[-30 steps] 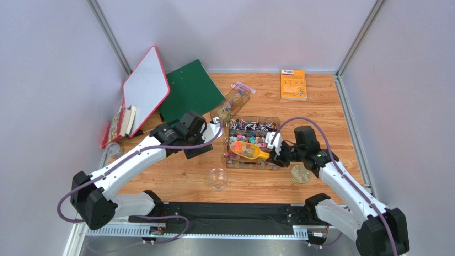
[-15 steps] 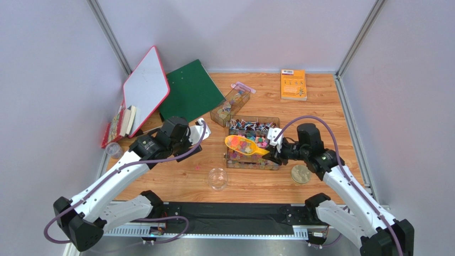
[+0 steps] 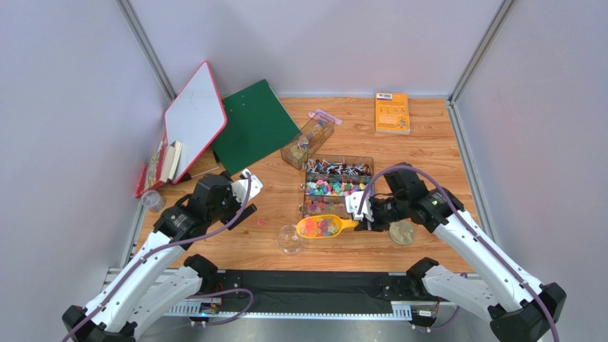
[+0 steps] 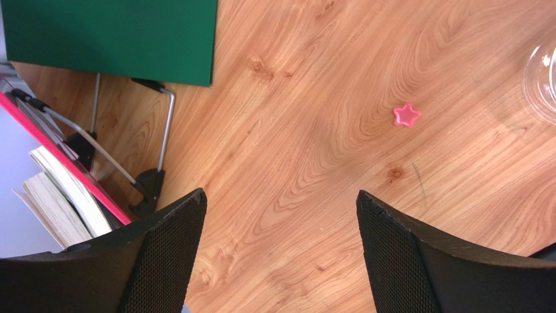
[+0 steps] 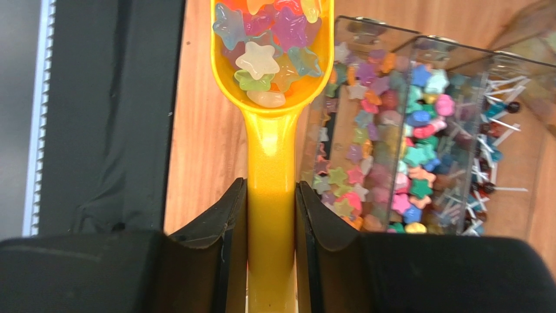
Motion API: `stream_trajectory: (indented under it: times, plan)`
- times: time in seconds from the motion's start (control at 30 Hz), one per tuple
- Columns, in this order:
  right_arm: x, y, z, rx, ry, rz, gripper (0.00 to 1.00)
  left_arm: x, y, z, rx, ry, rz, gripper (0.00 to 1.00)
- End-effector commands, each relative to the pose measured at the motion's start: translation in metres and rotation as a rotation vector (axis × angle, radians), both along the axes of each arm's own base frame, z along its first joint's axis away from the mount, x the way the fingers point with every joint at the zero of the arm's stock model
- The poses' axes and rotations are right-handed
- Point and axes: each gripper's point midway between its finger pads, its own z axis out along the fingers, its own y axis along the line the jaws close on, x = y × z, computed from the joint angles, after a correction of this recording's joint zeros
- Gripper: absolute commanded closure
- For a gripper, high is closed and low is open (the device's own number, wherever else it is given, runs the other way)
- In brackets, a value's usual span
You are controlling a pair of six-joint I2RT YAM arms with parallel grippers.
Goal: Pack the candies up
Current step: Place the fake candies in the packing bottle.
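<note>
My right gripper [image 3: 362, 217] is shut on the handle of a yellow scoop [image 3: 322, 226] and holds it just right of a small clear jar [image 3: 290, 238]. The scoop's bowl [image 5: 271, 45] is full of star-shaped candies [image 5: 264, 62] in mixed colours. More candies [image 3: 330, 188] fill a clear compartment box [image 3: 308, 209] behind it; they also show in the right wrist view [image 5: 385, 163]. One pink star candy [image 4: 406, 115] lies loose on the table, also seen from above [image 3: 260, 223]. My left gripper [image 4: 280, 208] is open and empty above bare wood, left of the jar [image 4: 541, 78].
A round gold lid [image 3: 402, 232] lies right of the box. A second clear box [image 3: 307, 139], a green folder [image 3: 253, 121], a red-framed whiteboard [image 3: 194, 117], books [image 3: 163, 165] and an orange book [image 3: 392, 112] lie further back. A black mat [image 3: 307, 285] lines the near edge.
My right gripper has lifted the loaded scoop out of the box and carried it nearer, toward the jar. My left arm has drawn back to the left and nearer.
</note>
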Motion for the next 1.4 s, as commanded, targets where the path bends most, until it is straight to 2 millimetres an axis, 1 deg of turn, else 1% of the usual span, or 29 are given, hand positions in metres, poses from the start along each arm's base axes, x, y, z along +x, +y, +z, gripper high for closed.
stream_trajectory:
  times: [0.0, 0.07, 0.13, 0.2, 0.4, 0.6, 0.83, 0.87, 0.93, 1.37]
  plan:
    - [-0.008, 0.011, -0.006, -0.025, 0.002, 0.081, 1.00, 0.002, -0.005, 0.016, -0.088, -0.028, 0.016, 0.10]
    - [-0.008, 0.016, -0.010, -0.038, 0.009, 0.082, 1.00, 0.001, -0.004, 0.020, -0.095, -0.033, 0.018, 0.10]
    - [-0.005, 0.021, -0.014, -0.057, 0.003, 0.084, 1.00, 0.002, -0.005, 0.028, -0.108, -0.047, 0.017, 0.10]
    - [-0.004, 0.027, -0.014, -0.067, -0.002, 0.095, 1.00, 0.002, -0.006, 0.032, -0.114, -0.057, 0.010, 0.10]
    - [0.000, 0.027, -0.023, -0.148, -0.013, 0.100, 1.00, 0.000, -0.009, 0.040, -0.146, -0.072, -0.005, 0.11]
    - [0.006, 0.028, -0.025, -0.185, -0.010, 0.071, 1.00, -0.005, -0.012, 0.040, -0.168, -0.073, -0.021, 0.11]
    - [0.018, 0.030, -0.021, -0.230, -0.040, 0.052, 1.00, -0.010, -0.012, 0.036, -0.185, -0.067, -0.027, 0.11]
    - [0.017, 0.030, -0.022, -0.249, -0.039, 0.062, 1.00, -0.010, -0.013, 0.037, -0.187, -0.070, -0.029, 0.11]
    - [0.021, 0.029, -0.022, -0.270, -0.057, 0.055, 1.00, -0.013, -0.016, 0.035, -0.200, -0.057, -0.046, 0.11]
    - [0.026, 0.026, -0.026, -0.379, -0.075, 0.057, 1.00, -0.017, -0.018, 0.035, -0.229, -0.067, -0.053, 0.11]
